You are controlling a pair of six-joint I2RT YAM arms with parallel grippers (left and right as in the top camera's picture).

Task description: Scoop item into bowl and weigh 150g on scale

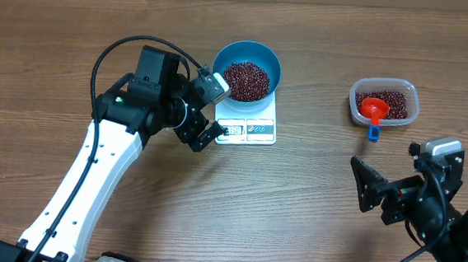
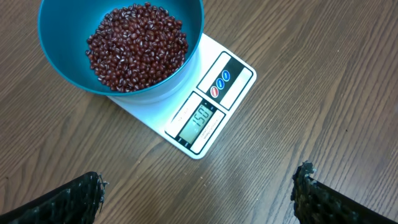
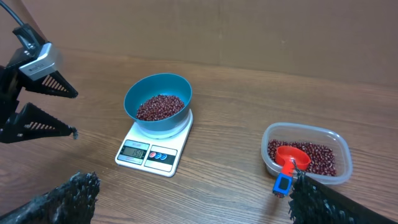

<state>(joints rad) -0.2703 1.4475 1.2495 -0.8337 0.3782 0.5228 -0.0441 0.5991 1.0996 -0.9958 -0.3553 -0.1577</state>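
Right gripper: jaws spread wide, holding nothing, over the table, well apart from the tub.
Left gripper: jaws spread wide, empty, just beside the scale's display edge.
Scale: white, flat on the table; display reads 150.
Bowl: blue, upright on the scale.
Beans: a maroon heap in the bowl.
Tub: clear, far right, holding more beans and a red scoop.
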